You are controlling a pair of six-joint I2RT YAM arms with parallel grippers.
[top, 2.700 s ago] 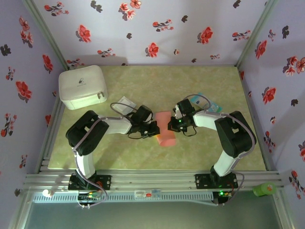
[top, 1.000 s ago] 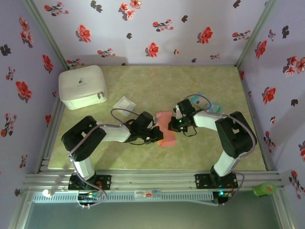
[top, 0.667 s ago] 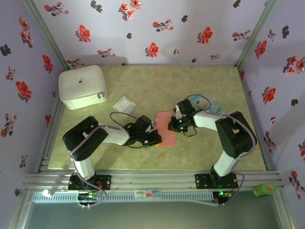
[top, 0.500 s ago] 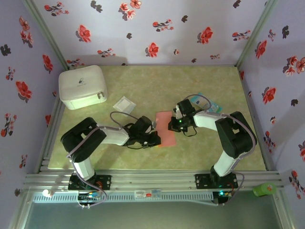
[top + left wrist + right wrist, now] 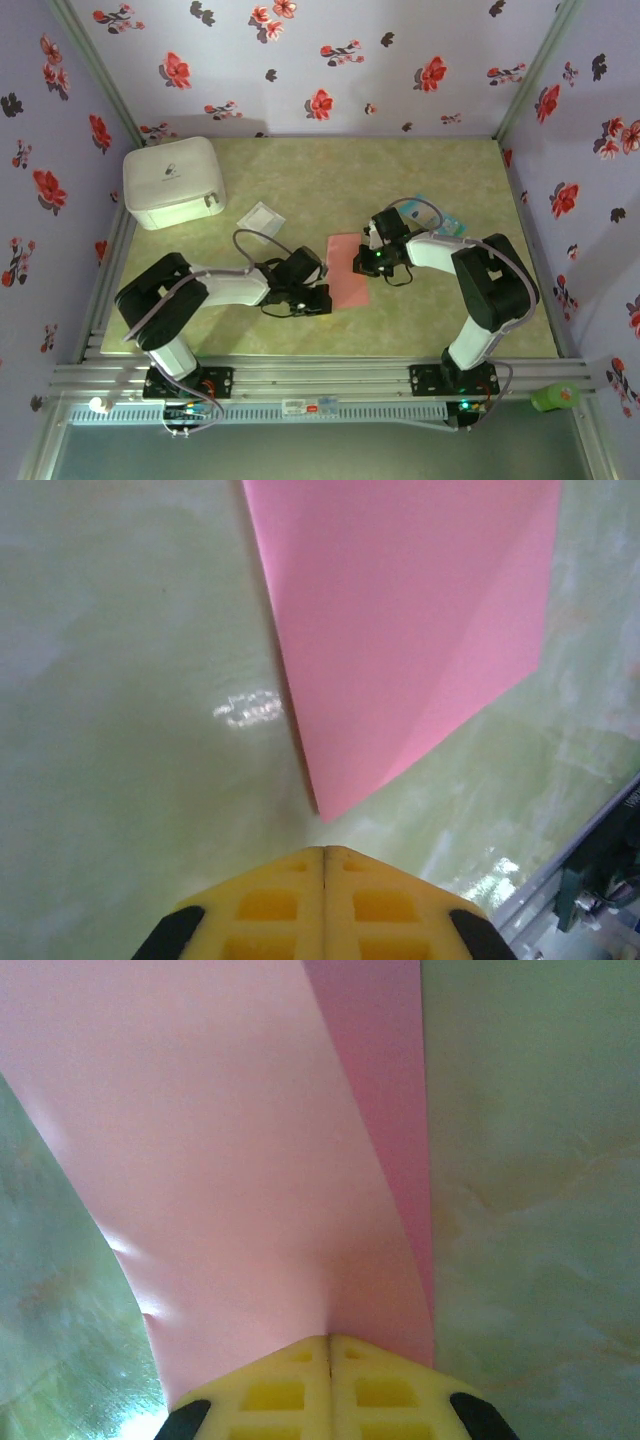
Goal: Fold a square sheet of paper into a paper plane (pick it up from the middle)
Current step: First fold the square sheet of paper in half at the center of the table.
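View from above: 2 black robot arms reach in over a pale green table [image 5: 300, 170] inside a booth with flowered walls. A pink sheet of paper [image 5: 346, 282] lies near the middle of the table between the 2 arms, partly folded, with a slanting crease across it. The left gripper [image 5: 321, 298] sits low at the near left side of the sheet. In its wrist camera its 2 yellow fingers [image 5: 270, 905] are pressed together with nothing between them, and their tip is just short of a pointed corner of the paper, not touching it. The right gripper [image 5: 367, 262] is over the far right part of the sheet. Its wrist camera shows its yellow fingers [image 5: 270, 1395] also pressed together, with the tip against the paper, which curves upward around them. Whether any paper is caught between them cannot be told. A white box [image 5: 173, 182] stands at the far left, a small pale square packet [image 5: 261, 217] lies near it, and a teal-and-white packet [image 5: 443, 220] lies beyond the right arm.
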